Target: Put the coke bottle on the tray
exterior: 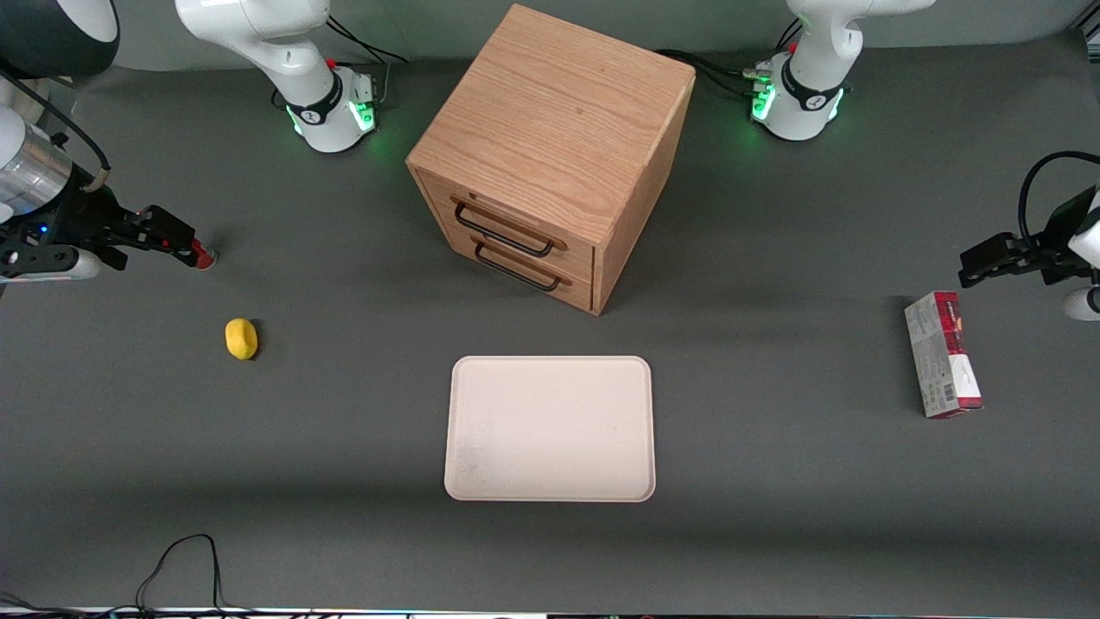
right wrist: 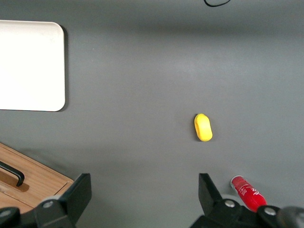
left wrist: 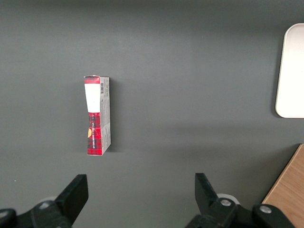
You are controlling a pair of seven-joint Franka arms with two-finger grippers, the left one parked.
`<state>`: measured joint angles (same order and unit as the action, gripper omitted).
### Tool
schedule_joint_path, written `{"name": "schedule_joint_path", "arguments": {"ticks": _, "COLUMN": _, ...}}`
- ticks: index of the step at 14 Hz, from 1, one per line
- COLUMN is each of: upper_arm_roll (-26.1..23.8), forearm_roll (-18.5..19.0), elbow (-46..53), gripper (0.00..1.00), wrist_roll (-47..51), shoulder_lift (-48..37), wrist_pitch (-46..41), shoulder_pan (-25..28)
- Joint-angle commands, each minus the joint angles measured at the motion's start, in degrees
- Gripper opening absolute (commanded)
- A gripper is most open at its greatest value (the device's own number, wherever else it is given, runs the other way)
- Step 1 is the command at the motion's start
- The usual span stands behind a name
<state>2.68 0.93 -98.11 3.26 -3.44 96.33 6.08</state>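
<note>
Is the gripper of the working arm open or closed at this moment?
Open. In the right wrist view the gripper has its two fingers wide apart with bare table between them, holding nothing; the coke bottle stands just outside one finger.
</note>
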Motion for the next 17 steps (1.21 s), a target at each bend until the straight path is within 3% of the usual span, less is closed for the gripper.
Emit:
{"name": "schedule_joint_path", "arguments": {"ticks": 1, "upper_arm_roll": 0.0, "forearm_roll": -0.8, "elbow": 0.3, "gripper": 1.0, "wrist_roll": 1.3, "shoulder_lift": -0.5, "wrist_pitch": -2.4, "shoulder_pan": -0.4}}
{"name": "schedule_joint_path", "arguments": {"ticks": 4, "upper_arm_roll": 0.8, "forearm_roll": 0.3, "elbow": -1.4, "gripper": 1.0, "wrist_roll": 0.6, "shoulder_lift": -0.7, "wrist_pitch": -5.3, "shoulder_pan": -0.5}}
{"name": "schedule_joint_path", "arguments": {"ticks": 6, "upper_arm_roll": 2.5, "forearm_roll": 4.2, "elbow": -5.4, "gripper": 1.0, "wrist_roll": -0.6, "shoulder_lift": -1.6, "wrist_pitch": -5.5, "shoulder_pan": -1.5}}
{"name": "schedule_joint_path", "arguments": {"ticks": 7, "upper_arm_roll": 4.9, "forearm_roll": 4.5, "elbow": -8.9, "gripper": 1.0, "wrist_roll": -4.6, "shoulder_lift": -3.0, "wrist_pitch": -4.1, "shoulder_pan": -1.9}}
{"name": "schedule_joint_path", "arguments": {"ticks": 11, "upper_arm_roll": 16.9, "forearm_roll": 5.4, "elbow": -23.7, "gripper": 1.0, "wrist_roll": -17.4, "shoulder_lift": -10.3, "wrist_pitch": 8.6, "shoulder_pan": -1.4}}
{"name": "schedule_joint_path", "arguments": {"ticks": 15, "upper_arm_roll": 25.7, "forearm_roll": 11.6, "elbow": -39.9, "gripper": 1.0, "wrist_roll": -22.5, "shoulder_lift": -16.3, "wrist_pitch": 23.3, "shoulder_pan": -1.5}}
{"name": "schedule_joint_path", "arguments": {"ticks": 17, "upper_arm_roll": 30.6, "forearm_roll": 12.5, "elbow": -44.8, "gripper": 1.0, "wrist_roll": -26.3, "shoulder_lift": -17.5, "wrist_pitch": 29.0, "shoulder_pan": -1.4}}
